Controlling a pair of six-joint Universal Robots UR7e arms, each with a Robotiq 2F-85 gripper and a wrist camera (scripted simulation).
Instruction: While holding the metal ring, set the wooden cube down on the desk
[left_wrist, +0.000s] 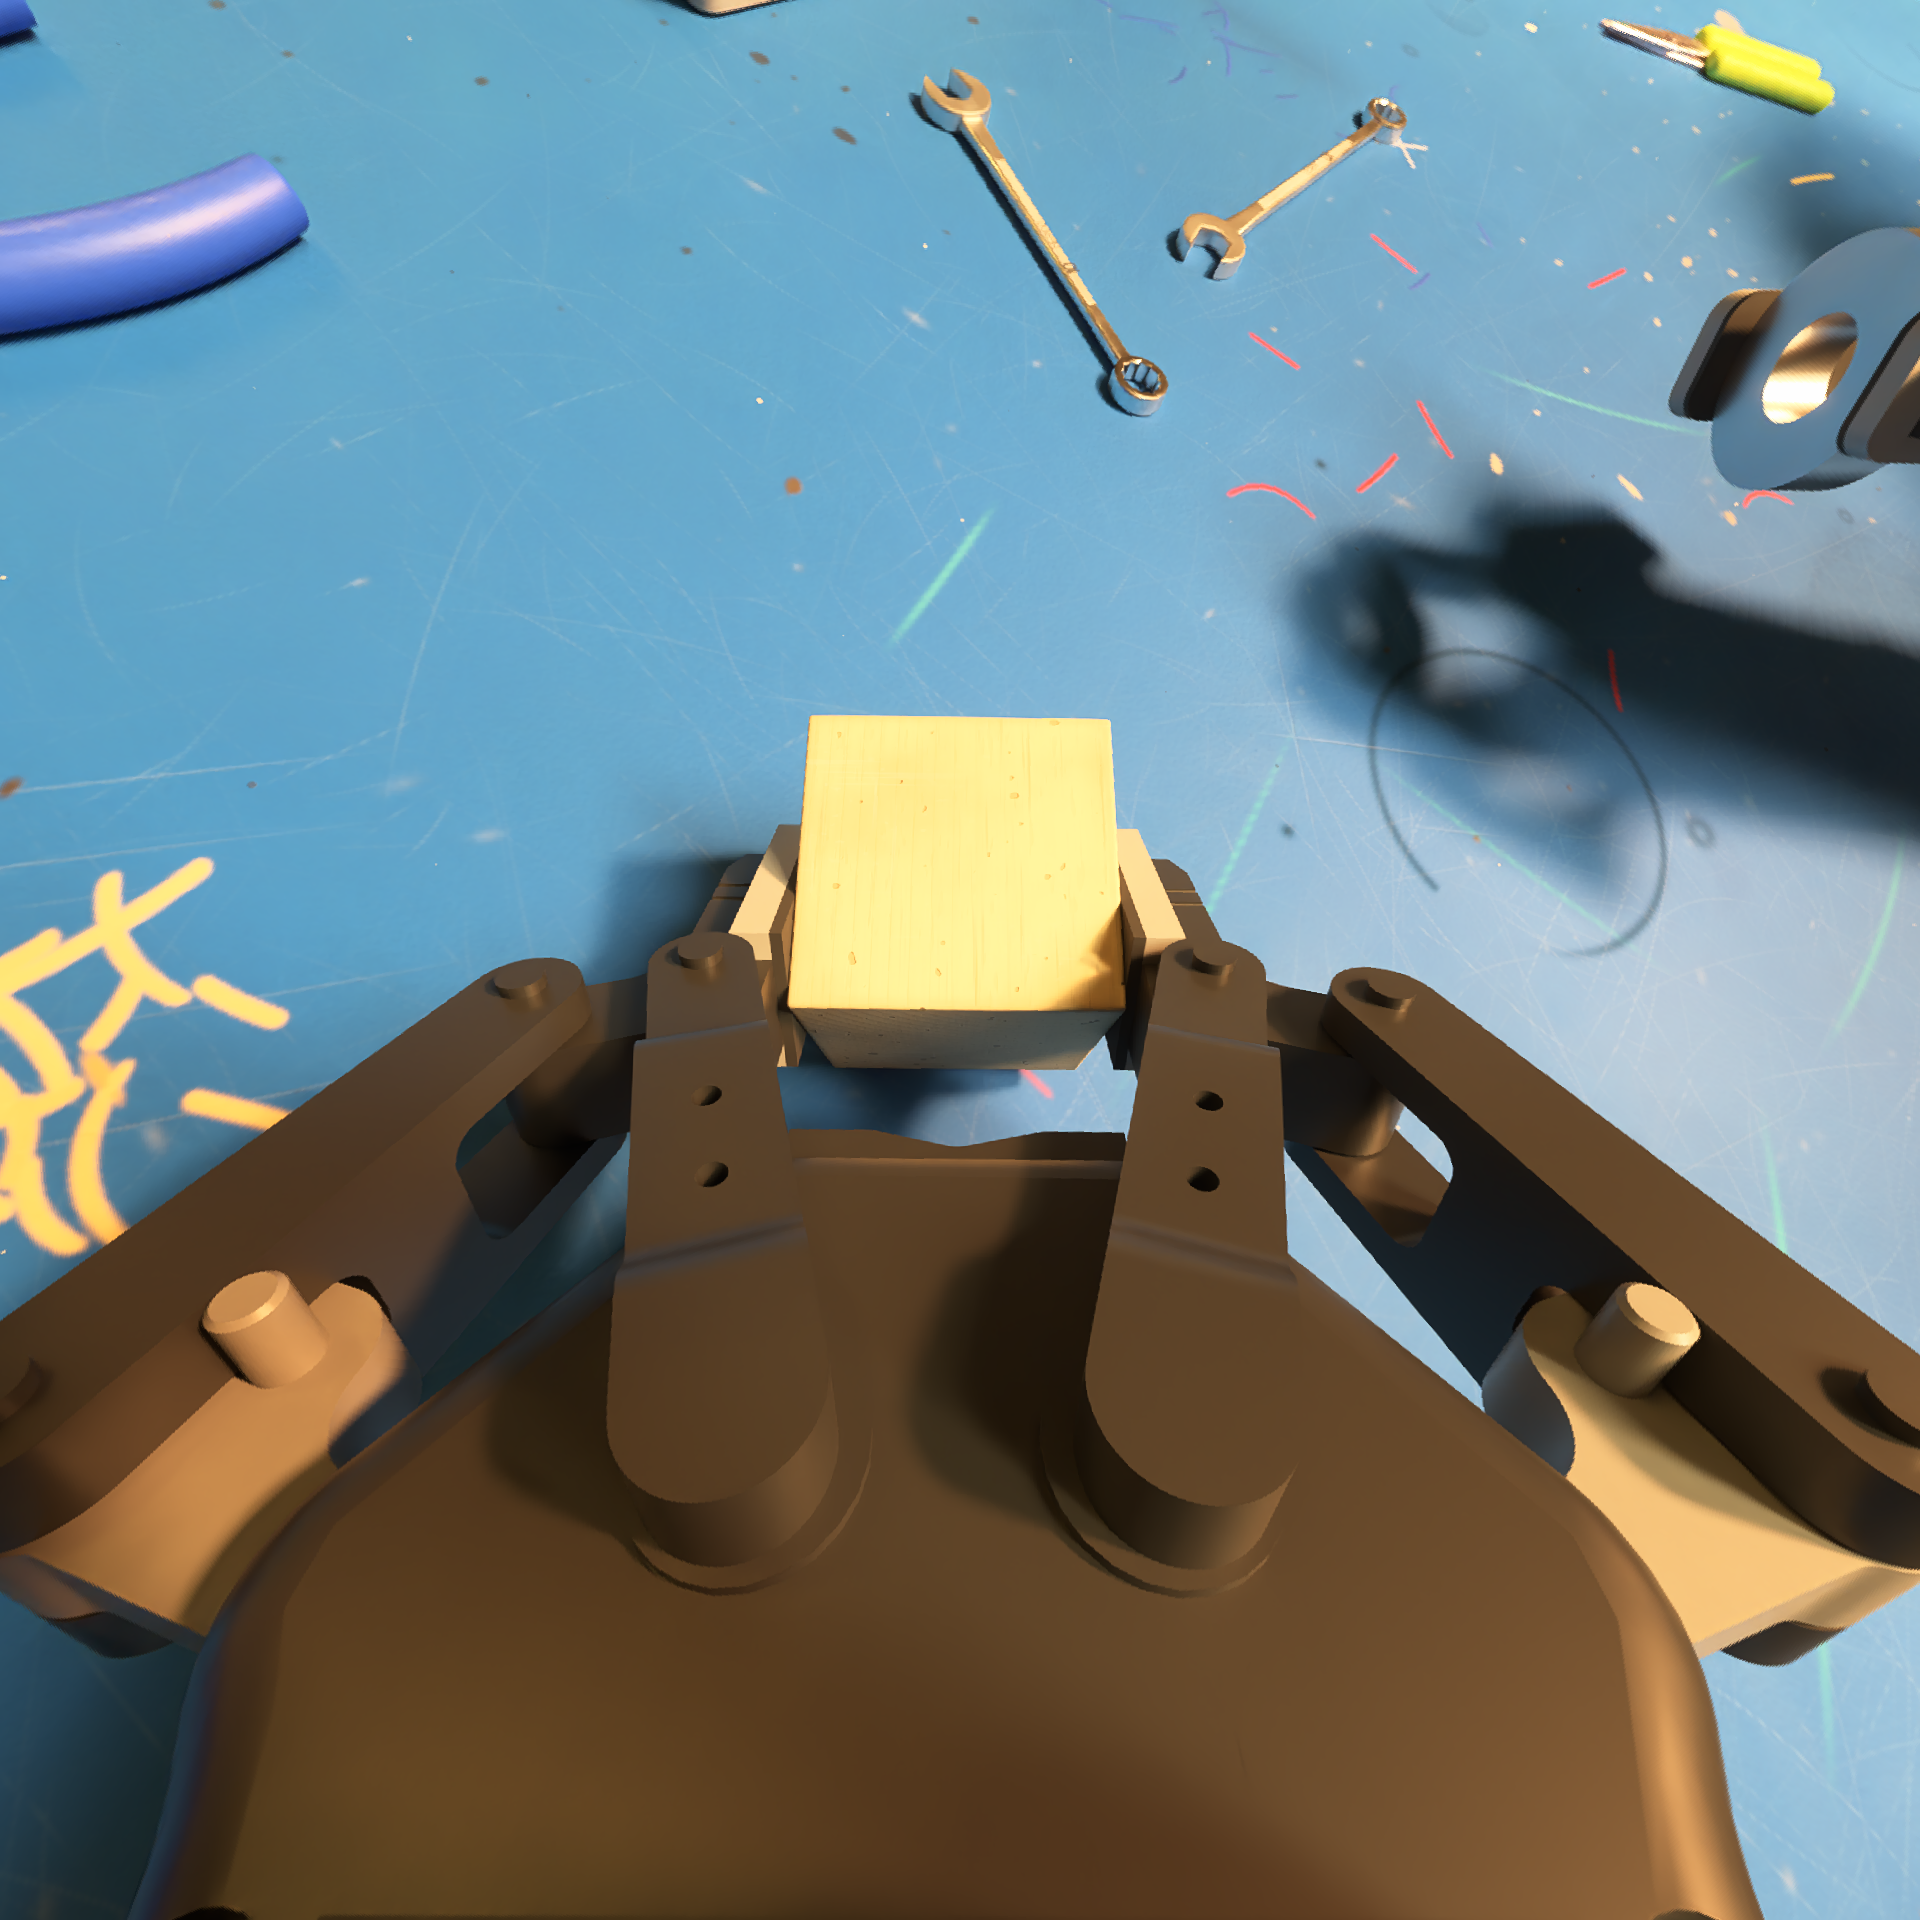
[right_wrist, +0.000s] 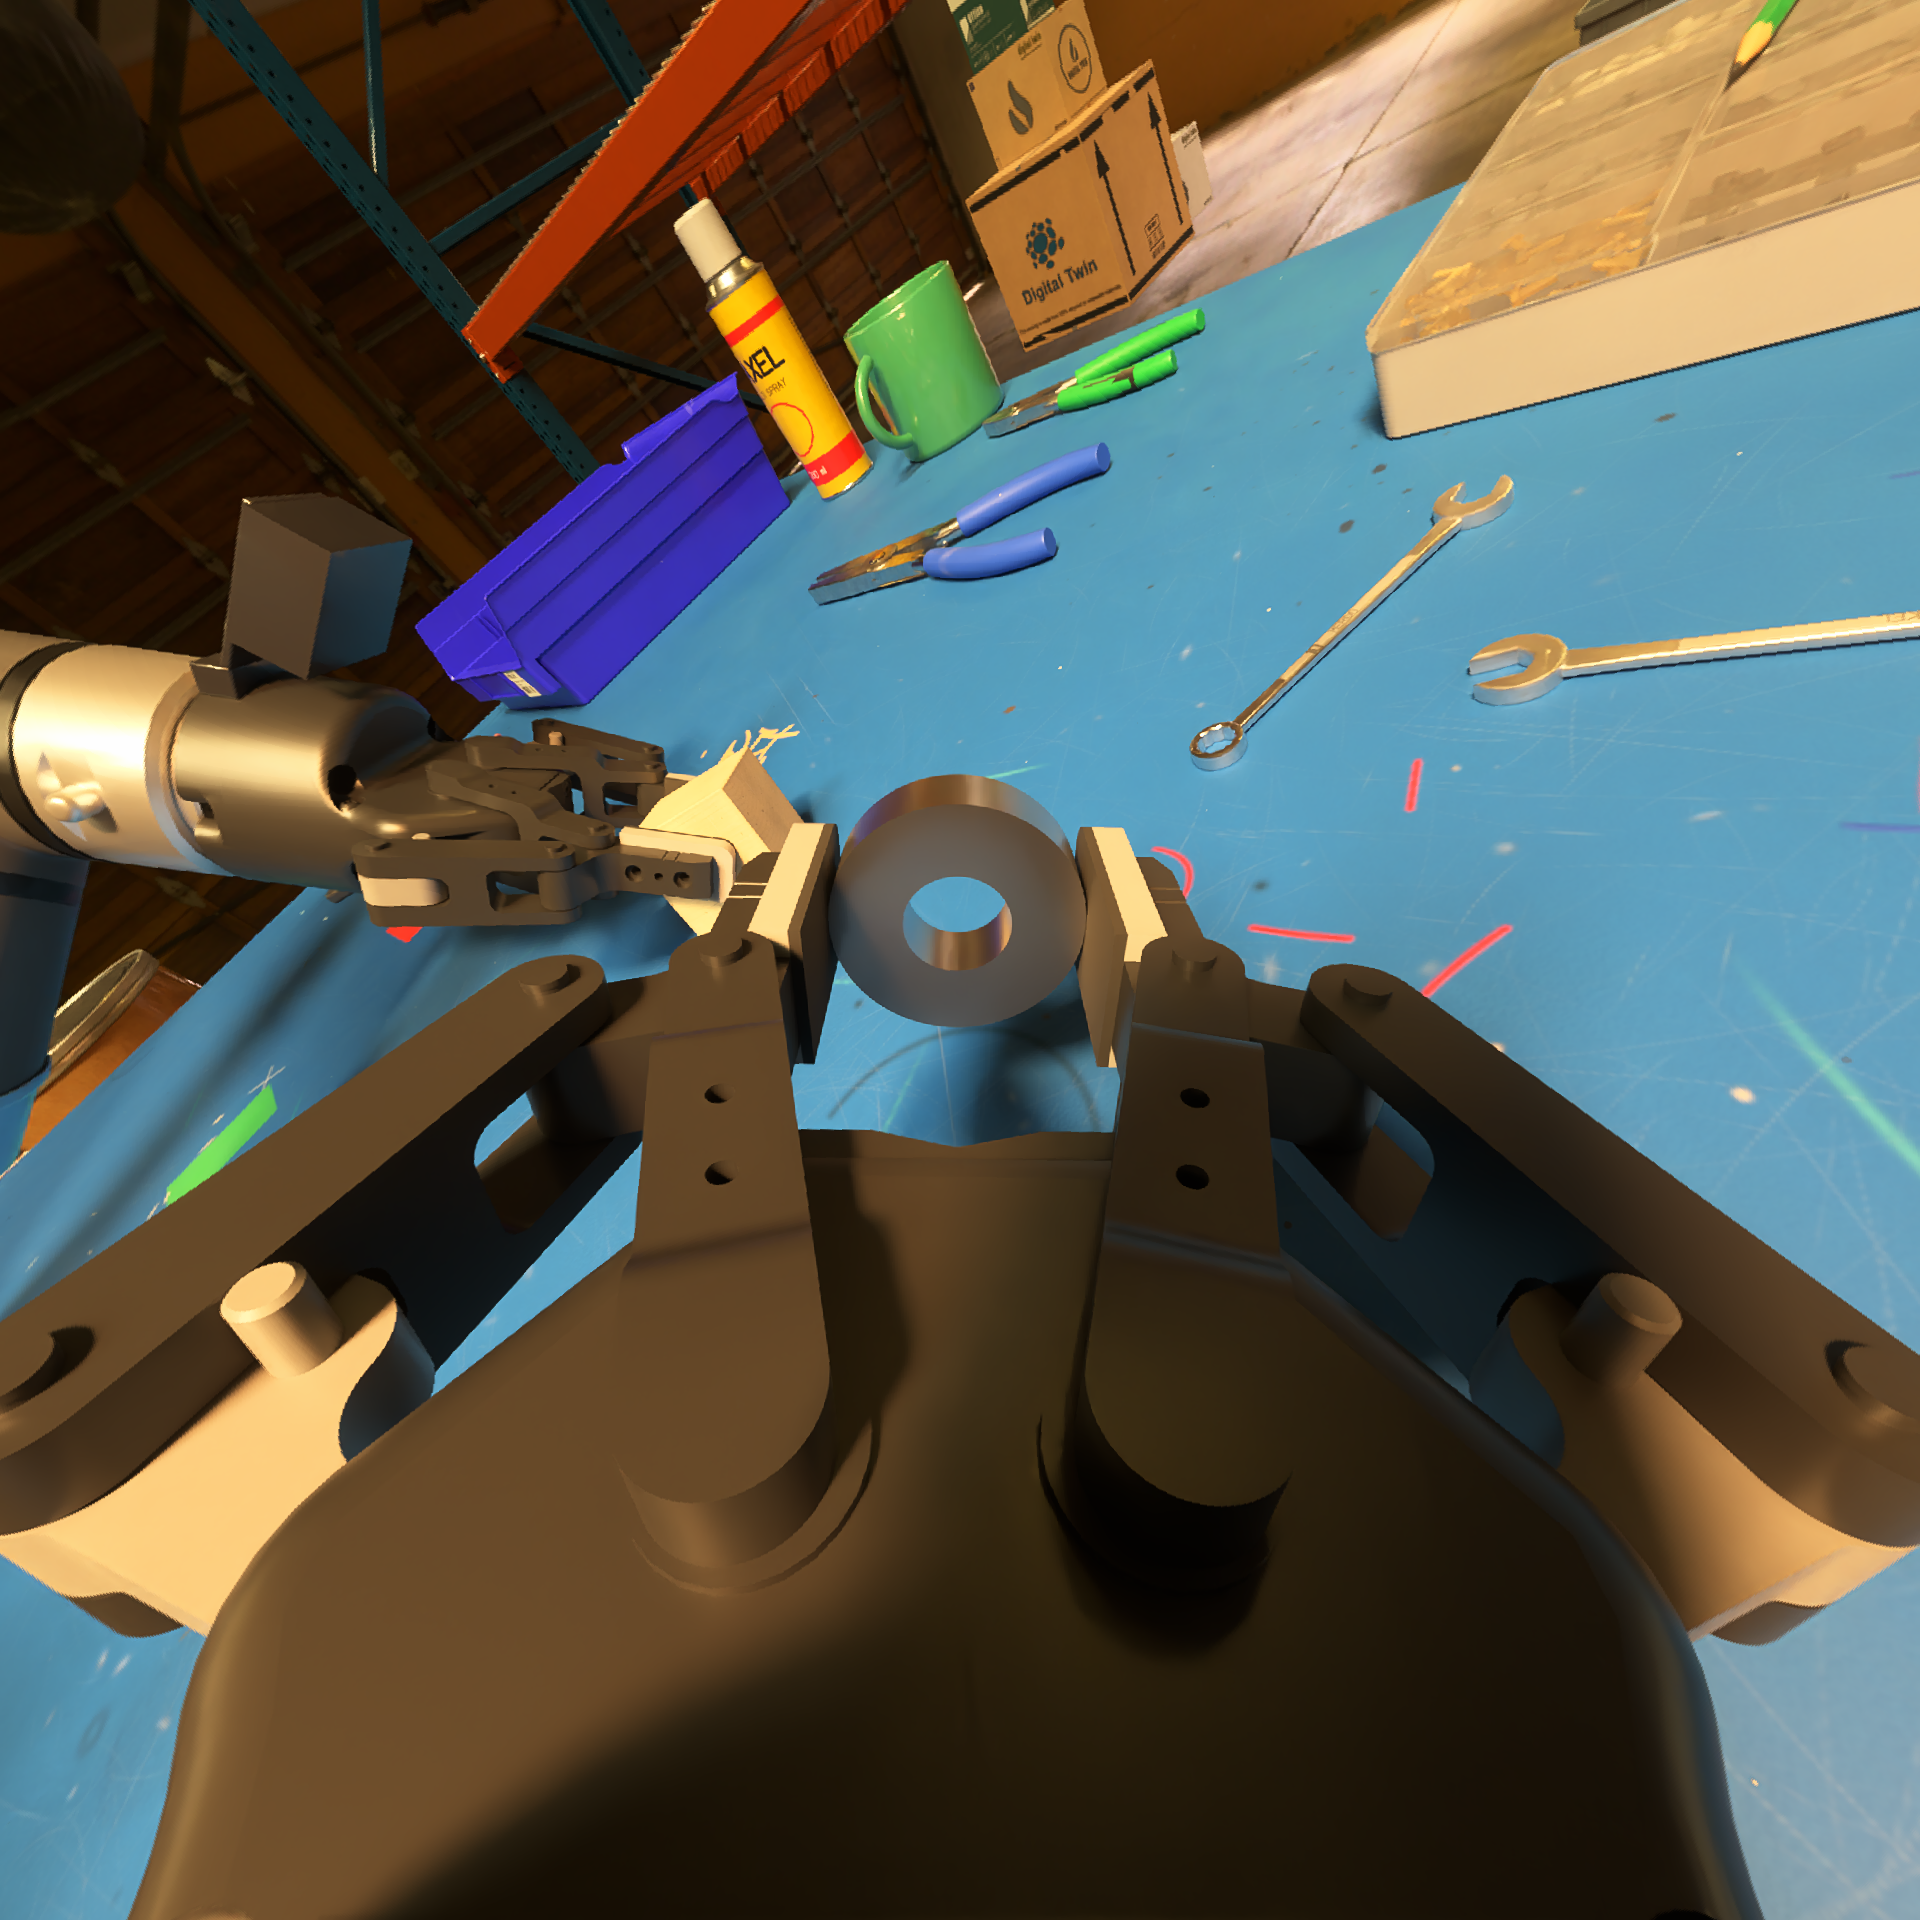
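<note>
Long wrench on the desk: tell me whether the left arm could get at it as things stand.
Probably not yet. The path to the long wrench over the desk looks free, but the left gripper has its jaws shut on the wooden cube.

Left wrist view peering steeply down, close over the blue tabletop (left_wrist: 520, 623), right wrist view lower, tilted across it toward shelving upper left, both catching the two wrenches (left_wrist: 1044, 239) (right_wrist: 1351, 623), each spotting the other's fingers (left_wrist: 1714, 353) (right_wrist: 665, 862)

The right gripper (right_wrist: 958, 914) is clamping a metal ring (right_wrist: 956, 902) above the blue desk (right_wrist: 1558, 1039), while to its left the left gripper (right_wrist: 717, 831) is holding a wooden cube (right_wrist: 717, 805).
</note>
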